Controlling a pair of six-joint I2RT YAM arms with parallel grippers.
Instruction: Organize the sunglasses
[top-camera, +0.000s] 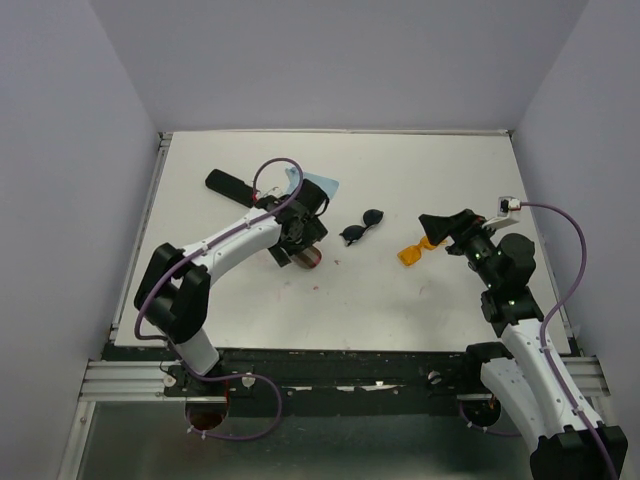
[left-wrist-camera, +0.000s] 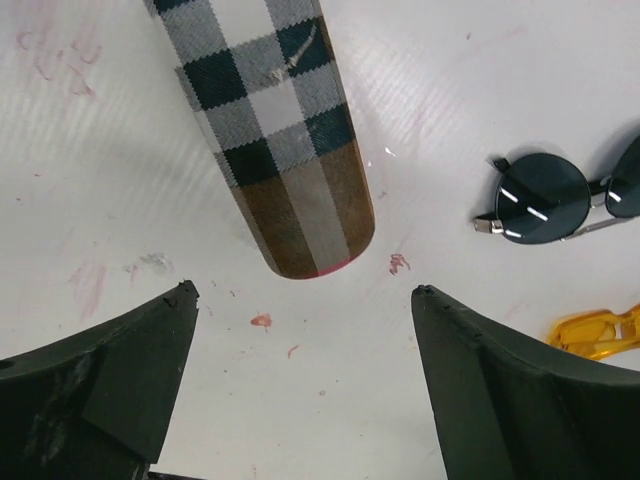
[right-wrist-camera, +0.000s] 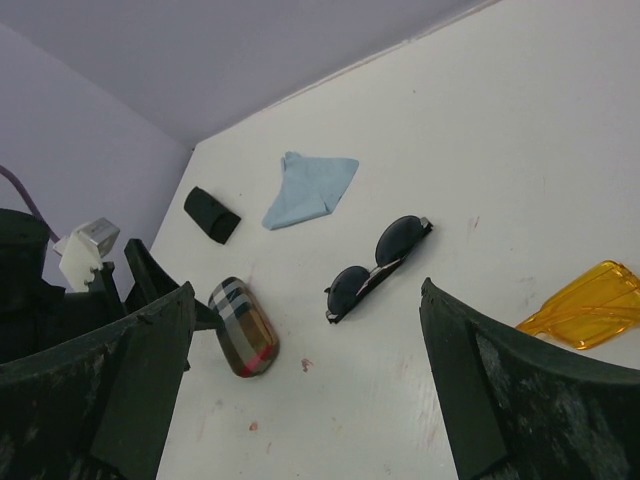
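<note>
Black sunglasses (top-camera: 362, 228) and orange sunglasses (top-camera: 413, 254) lie ungrasped; left tool (left-wrist-camera: 305, 291) wide, empty, near plaid case (left-wrist-camera: 280, 150); right tool (right-wrist-camera: 305, 288) wide, empty.

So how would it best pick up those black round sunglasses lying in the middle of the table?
Probably at the bridge between the two lenses, coming straight down from above. The black sunglasses lie flat on the table, so nothing sticks up at the sides to catch. The bridge is their narrowest spot and the easiest to pinch front to back.
</note>
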